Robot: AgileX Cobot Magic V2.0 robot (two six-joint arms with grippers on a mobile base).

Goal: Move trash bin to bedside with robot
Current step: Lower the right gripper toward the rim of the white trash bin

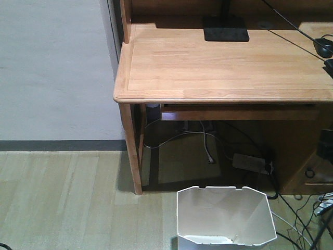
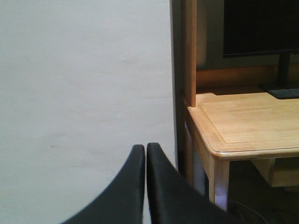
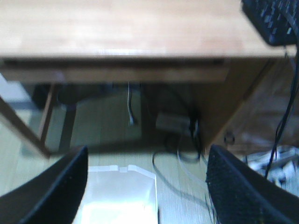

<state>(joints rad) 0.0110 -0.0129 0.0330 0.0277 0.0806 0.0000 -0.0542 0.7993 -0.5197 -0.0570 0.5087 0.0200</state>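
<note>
The white faceted trash bin (image 1: 225,216) stands on the floor in front of the wooden desk, at the bottom of the front view. In the right wrist view it (image 3: 119,196) lies below and between the wide-open black fingers of my right gripper (image 3: 147,161), nearer the left finger. My left gripper (image 2: 145,149) is shut and empty, pointing at the grey wall beside the desk corner. Only the dark tip of my right gripper shows in the front view, at the right edge. The bed is out of view.
A light wooden desk (image 1: 223,62) fills the upper right, with a monitor base (image 1: 225,28) and a mouse (image 1: 324,47) on it. A power strip (image 1: 252,163) and several cables lie on the floor under it. Grey wall (image 1: 52,67) stands at left.
</note>
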